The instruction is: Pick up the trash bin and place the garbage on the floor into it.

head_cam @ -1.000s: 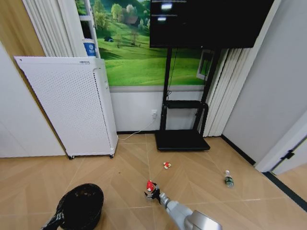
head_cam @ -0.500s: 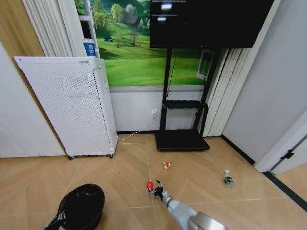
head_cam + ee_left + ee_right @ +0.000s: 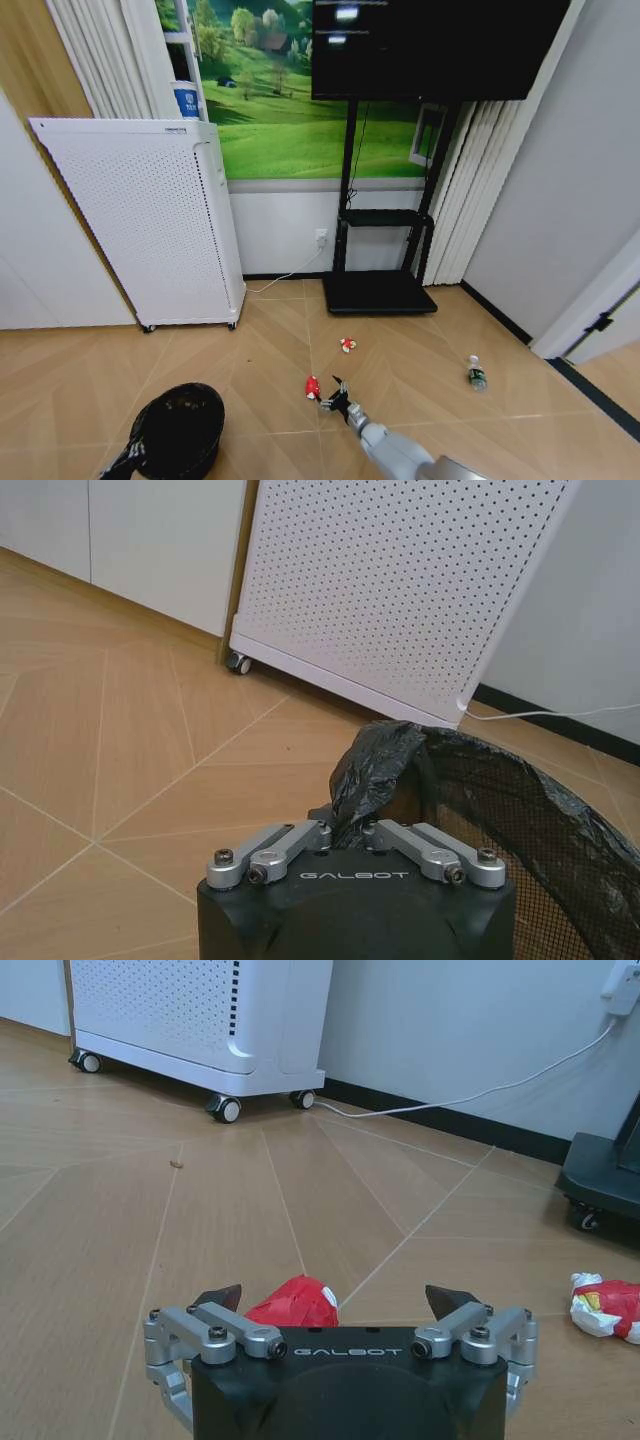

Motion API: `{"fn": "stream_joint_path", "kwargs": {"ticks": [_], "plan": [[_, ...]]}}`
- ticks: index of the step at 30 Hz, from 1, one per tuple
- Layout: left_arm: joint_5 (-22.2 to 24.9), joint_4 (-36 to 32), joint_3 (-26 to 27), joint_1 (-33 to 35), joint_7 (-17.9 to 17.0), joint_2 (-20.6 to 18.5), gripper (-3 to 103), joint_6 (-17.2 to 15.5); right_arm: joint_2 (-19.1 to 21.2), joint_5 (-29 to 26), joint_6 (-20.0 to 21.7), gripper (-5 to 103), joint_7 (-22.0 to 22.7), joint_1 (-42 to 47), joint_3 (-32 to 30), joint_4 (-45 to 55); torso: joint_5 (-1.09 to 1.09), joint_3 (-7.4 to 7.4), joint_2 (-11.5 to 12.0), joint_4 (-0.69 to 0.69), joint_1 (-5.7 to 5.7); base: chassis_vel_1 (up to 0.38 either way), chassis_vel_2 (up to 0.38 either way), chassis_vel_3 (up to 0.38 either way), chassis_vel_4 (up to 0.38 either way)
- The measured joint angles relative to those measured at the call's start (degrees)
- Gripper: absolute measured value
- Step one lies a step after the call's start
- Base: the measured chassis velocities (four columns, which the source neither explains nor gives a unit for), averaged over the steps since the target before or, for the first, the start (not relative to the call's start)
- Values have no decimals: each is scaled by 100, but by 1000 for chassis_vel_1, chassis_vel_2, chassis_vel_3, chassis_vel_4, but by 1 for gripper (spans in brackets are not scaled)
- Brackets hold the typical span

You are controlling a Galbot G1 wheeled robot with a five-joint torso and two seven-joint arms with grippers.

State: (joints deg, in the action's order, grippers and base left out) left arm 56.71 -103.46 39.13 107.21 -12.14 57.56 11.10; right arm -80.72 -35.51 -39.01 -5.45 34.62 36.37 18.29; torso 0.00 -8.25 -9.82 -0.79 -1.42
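A wood-pattern floor (image 3: 260, 370) runs to a white perforated unit (image 3: 150, 220) and a TV stand (image 3: 380, 285). The trash bin (image 3: 180, 430) hangs low from the left gripper (image 3: 345, 832), pinched on its liner, ready to receive. The right gripper (image 3: 335, 1305), jaws wide, straddles 1 red wrapper (image 3: 292, 1303); another wrapper (image 3: 347, 345) and the bottle (image 3: 477, 374) lie well apart, nothing between.

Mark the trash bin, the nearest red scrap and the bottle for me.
trash bin (image 3: 180, 432), head view, on its bag-lined inside.
red scrap (image 3: 294, 1304), right wrist view, on its top.
bottle (image 3: 477, 375), head view, on its body.
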Motion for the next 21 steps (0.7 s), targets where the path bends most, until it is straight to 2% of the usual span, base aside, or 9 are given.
{"fn": "stream_joint_path", "kwargs": {"ticks": [10, 15, 21], "plan": [[-19, 15, -19, 2, 41, 27, 6, -3, -4, 6, -147, 100, -295, -97, -44, -162, 0, -1, 0, 0, -1, -49, 95, 48, -100], [-25, 18, -25, 3, 68, 50, 6, -2, 20, 63, -227, 100, -289, -65, -70, -145, 0, -2, 1, -1, -3, -106, 129, 103, -114], [-27, 27, -48, -12, 90, 48, 6, -2, 174, 81, -286, 100, -235, 15, -51, 118, 0, 0, 0, -1, 0, 5, -23, 3, 16]]}}
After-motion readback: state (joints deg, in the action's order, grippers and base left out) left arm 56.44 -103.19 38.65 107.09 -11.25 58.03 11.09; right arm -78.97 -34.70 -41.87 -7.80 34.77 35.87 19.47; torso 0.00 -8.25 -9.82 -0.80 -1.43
